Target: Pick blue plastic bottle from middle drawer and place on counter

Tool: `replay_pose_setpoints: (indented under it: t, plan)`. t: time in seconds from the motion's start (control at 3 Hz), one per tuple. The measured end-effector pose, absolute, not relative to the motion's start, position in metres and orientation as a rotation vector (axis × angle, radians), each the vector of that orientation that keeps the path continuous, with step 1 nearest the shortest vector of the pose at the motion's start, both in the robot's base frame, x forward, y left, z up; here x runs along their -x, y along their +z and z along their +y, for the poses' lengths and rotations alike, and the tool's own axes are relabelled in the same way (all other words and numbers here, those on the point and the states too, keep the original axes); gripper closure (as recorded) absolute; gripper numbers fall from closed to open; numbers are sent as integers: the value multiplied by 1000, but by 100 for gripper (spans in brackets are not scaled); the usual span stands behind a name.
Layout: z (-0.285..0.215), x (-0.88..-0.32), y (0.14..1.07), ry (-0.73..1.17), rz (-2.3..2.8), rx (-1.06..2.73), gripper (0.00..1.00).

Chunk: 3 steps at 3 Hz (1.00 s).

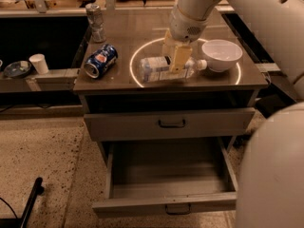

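The blue plastic bottle (pixel 156 69) lies sideways in my gripper (pixel 175 61), white cap to the right. The gripper is shut on its middle, coming down from my white arm (pixel 204 4). The bottle is low over the counter (pixel 137 30), inside the front left part of the white ring (pixel 134 56). I cannot tell whether it touches the surface. Below, the middle drawer (pixel 166 177) is pulled out, and its grey floor is bare.
A white bowl (pixel 221 54) sits just right of the bottle's cap. A blue soda can (pixel 100 61) lies at the counter's left, a dented silver can (pixel 95 19) behind it. The upper drawer front (pixel 142 125) is closed. A white cup (pixel 39 63) stands on the left shelf.
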State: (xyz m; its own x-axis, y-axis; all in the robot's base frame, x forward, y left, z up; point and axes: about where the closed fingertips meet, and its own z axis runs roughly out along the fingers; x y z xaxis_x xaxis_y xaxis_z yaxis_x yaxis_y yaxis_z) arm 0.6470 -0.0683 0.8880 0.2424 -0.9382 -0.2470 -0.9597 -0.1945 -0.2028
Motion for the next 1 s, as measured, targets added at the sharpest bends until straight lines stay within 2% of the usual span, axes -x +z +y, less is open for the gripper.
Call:
replay_pose_setpoints:
  t: [0.33, 1.0]
  plan:
    - [-58, -680, 908, 158, 1748, 2085, 77]
    - [-56, -733, 889, 110, 2145, 1827, 30]
